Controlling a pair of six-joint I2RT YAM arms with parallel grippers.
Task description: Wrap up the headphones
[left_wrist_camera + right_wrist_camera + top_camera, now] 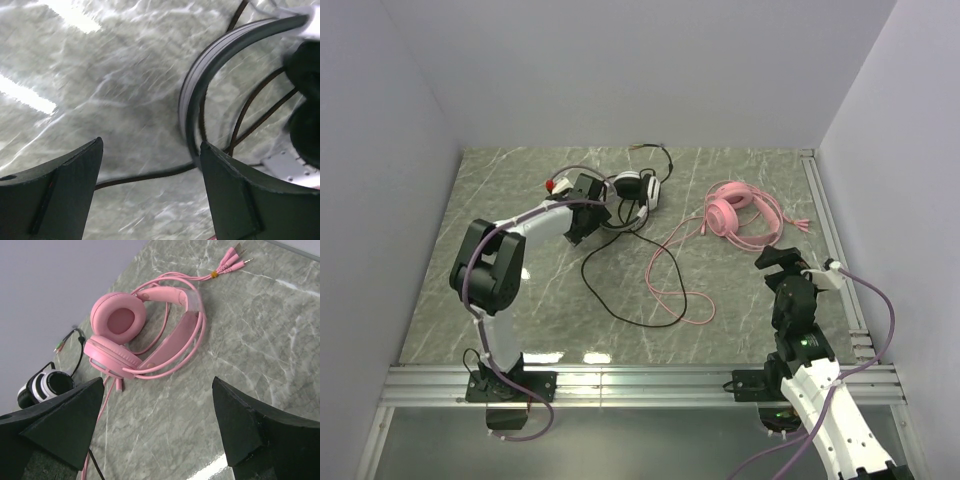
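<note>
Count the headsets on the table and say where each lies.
2. The black and white headset lies far centre, beside the left pincer. The pink headset lies to its right, beyond the right pincer. None appears hidden.

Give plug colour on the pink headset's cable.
Pink plugs, matching the pink headset; clearest in right wrist view.

I count two wired over-ear plastic headsets: one black-and-white headset [638, 192], one all-pink headset [732, 208]. Two tools: left tool [150, 165], right tool [157, 405].

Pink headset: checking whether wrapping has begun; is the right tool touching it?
Apart. Right wrist view: bare table separates the pink headset from the open right tool.
</note>
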